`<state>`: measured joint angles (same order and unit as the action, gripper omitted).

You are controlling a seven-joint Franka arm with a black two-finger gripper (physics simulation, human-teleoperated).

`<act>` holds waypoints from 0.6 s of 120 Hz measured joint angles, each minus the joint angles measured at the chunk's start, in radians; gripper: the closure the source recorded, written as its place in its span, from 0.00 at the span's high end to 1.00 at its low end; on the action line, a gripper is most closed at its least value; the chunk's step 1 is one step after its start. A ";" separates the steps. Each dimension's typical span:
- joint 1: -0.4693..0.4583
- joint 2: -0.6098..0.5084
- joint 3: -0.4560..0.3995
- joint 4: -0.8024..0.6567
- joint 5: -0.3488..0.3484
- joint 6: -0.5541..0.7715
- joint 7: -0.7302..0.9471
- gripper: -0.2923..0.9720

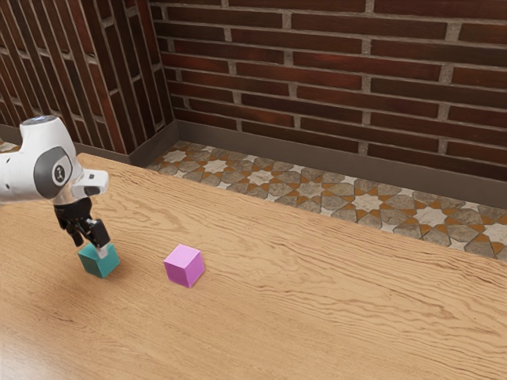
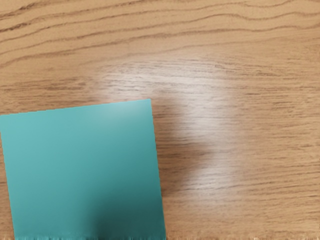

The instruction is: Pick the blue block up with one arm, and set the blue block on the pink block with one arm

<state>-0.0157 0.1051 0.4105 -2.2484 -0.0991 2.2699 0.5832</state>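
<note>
Blue block sits near the pink block, on its arm side, directly under my gripper. I cannot tell whether the jaws are closed. I judge the block light, rigid and smooth, best held by opposite flat faces.

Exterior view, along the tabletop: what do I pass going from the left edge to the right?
blue block → pink block. The gripper overlaps the blue block from above, so it is left out of the order.
</note>
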 joint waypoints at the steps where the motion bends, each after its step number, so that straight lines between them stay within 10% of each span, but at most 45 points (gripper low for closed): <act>1: 0.000 0.002 0.000 0.002 0.000 -0.002 0.002 0.77; 72: 0.000 0.070 0.001 0.049 -0.011 0.000 0.086 0.77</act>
<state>-0.0156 0.1755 0.4119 -2.1989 -0.1099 2.2699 0.6694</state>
